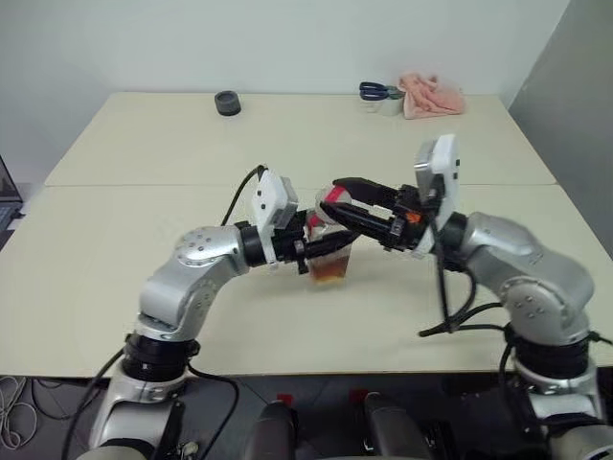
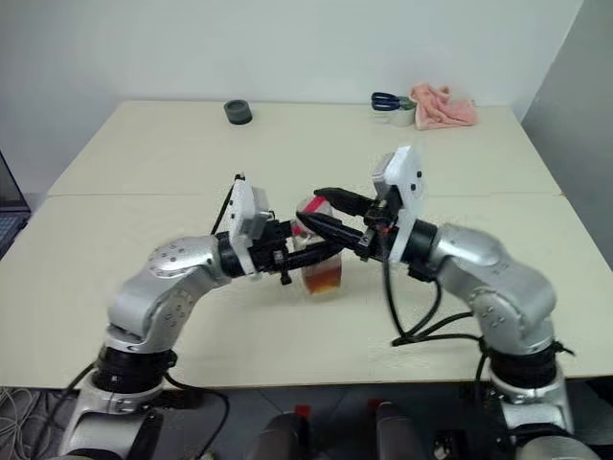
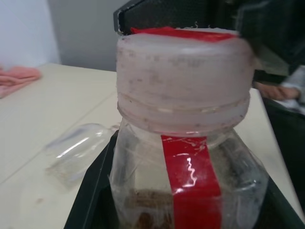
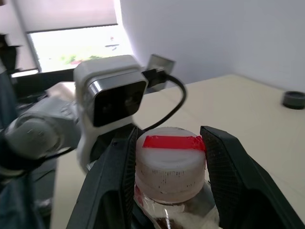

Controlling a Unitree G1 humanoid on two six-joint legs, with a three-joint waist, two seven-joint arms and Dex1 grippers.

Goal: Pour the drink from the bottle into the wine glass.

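Left eye view: left gripper (image 1: 308, 251) came in from the left, jaws clenched on the body of the bottle (image 1: 329, 251), which was lifted above the tabletop (image 1: 115, 249). Amber drink (image 1: 330, 273) sat low in the bottle, below the jaws. Right gripper (image 1: 337, 204) came in from the right with its jaws either side of the bottle's top.

Right eye view: same pair met mid-tabletop. A dark round item (image 2: 238, 111), scissors (image 2: 387, 100) and a pink cloth (image 2: 443, 107) lay at the far edge, well apart from both grippers.

Left wrist view: the bottle sat between the jaws, red label strip (image 3: 190, 179) facing the camera, wide whitish cap (image 3: 183, 78) above the jaws. The wine glass (image 3: 78, 152) lay on its side on the tabletop beyond the jaws, apart from them.

Right wrist view: two black fingers (image 4: 228, 176) flanked the cap, both touching its sides, so the jaws were grasping the cap.
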